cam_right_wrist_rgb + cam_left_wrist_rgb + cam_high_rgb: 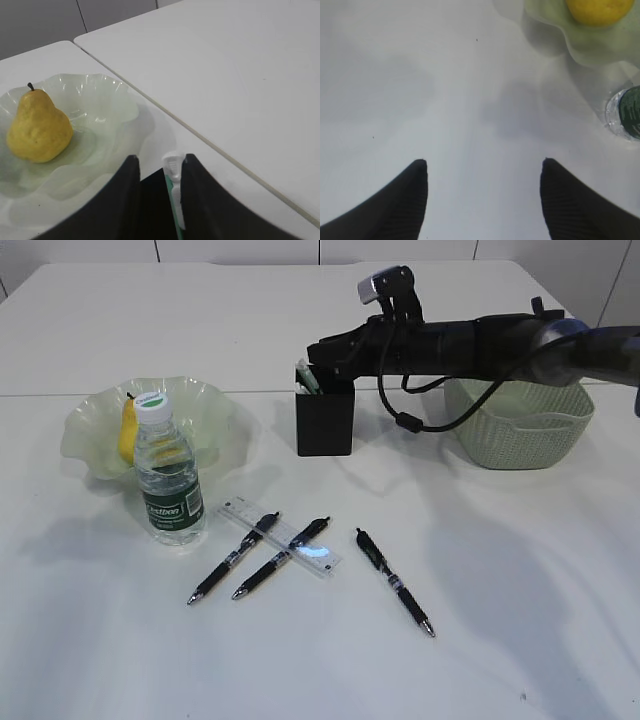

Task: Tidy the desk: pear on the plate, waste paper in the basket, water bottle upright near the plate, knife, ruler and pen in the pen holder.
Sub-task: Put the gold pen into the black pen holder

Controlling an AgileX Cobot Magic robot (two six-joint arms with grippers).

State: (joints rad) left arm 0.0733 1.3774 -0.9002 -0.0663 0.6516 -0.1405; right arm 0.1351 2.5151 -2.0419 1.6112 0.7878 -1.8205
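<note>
My right gripper (322, 360) (159, 160) hovers over the black pen holder (325, 423), open. The white-and-green knife (173, 180) (305, 377) stands in the holder, leaning on one finger, with a gap to the other. The pear (128, 430) (39, 131) lies in the wavy glass plate (215, 410). In front of it the water bottle (168, 475) stands upright. The clear ruler (318, 557) lies flat under two pens (232, 558) (282, 558); another pen (395, 582) lies to the right. My left gripper (484, 162) is open over bare table. Waste paper is out of view.
The sage-green basket (520, 425) stands at the right, behind my right arm, which stretches across above it. A cable (405, 420) hangs from that arm beside the pen holder. A table seam runs behind the plate and holder.
</note>
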